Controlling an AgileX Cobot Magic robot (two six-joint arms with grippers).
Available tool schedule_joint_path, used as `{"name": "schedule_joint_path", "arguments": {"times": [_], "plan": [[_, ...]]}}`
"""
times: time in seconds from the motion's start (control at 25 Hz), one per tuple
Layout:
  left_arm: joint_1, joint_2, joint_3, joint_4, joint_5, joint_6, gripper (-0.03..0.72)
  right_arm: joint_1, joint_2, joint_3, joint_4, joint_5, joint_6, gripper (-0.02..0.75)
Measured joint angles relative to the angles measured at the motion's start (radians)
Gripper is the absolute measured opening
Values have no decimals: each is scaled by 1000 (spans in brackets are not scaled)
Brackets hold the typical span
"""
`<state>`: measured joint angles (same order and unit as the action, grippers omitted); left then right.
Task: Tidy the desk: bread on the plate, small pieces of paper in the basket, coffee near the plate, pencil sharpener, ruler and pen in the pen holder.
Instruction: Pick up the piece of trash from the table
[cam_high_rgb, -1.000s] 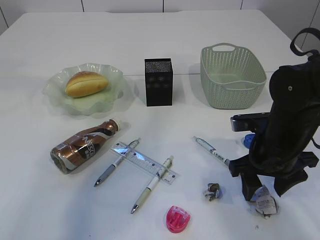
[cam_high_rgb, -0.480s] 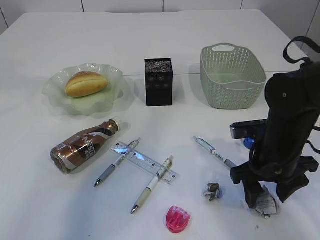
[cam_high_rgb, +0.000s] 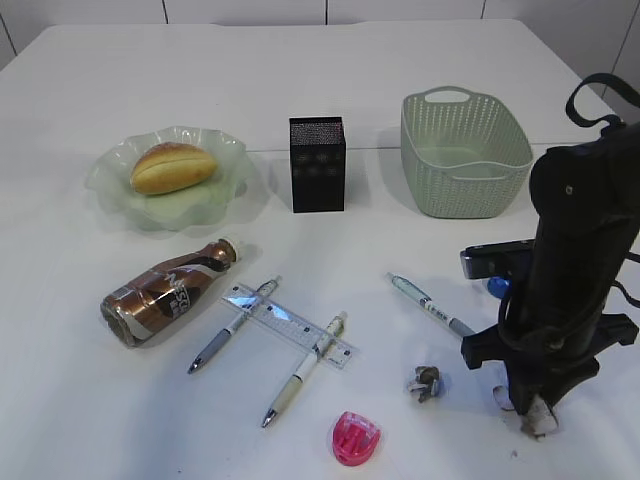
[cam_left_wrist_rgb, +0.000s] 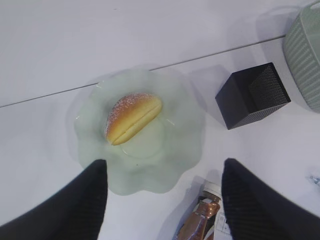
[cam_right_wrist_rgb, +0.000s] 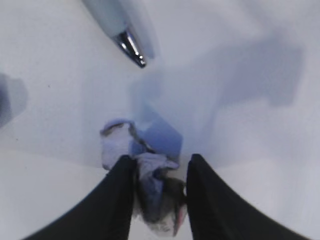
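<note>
- We see the right arm (cam_high_rgb: 580, 250) as a bulky, matt black shell with rounded edges.
- We note one small pale screw head near its top.
- A black cable loops above its upper end.
- A flat dark block with a grey edge juts from its left side.
- The right pincer (cam_right_wrist_rgb: 159, 192) has two smooth black tapered fingers.
- The left pincer (cam_left_wrist_rgb: 162, 205) shows two broad, black, rounded fingers.

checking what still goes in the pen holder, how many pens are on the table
3. Two pens lie front centre under the ruler: left pen and middle pen. The third pen lies farther right, its end passing behind the right arm. More could be hidden there.
</note>
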<state>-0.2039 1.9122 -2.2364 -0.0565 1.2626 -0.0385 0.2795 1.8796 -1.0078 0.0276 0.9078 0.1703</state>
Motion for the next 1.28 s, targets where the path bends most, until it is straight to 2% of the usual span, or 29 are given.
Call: {"name": "schedule_joint_path", "arguments": {"times": [0.2,0.28,0.44,0.56,0.92,1.04,1.12,1.16,1.24,1.28], "plan": [[0,0,0,0,0,0,501,0,0,0,0,44,0,53],[0,0,0,0,0,0,501,0,0,0,0,58,0,35],[0,0,0,0,0,0,498,0,0,0,0,65,0,34],[0,0,0,0,0,0,489,0,-2,0,15,127,0,29],[0,0,0,0,0,0,483,0,-71,-7,30,137,0,29],[0,0,0,0,0,0,482,0,-101,-106,30,165,0,29],[0,0,0,0,0,0,481,0,-101,-118,27,168,0,29],[0,0,0,0,0,0,481,0,-103,-199,5,183,0,29],[0,0,0,-10,0,0,481,0,-103,-233,-10,185,-2,29],[0,0,0,-22,0,0,478,0,-103,-329,-49,187,-2,29]]}}
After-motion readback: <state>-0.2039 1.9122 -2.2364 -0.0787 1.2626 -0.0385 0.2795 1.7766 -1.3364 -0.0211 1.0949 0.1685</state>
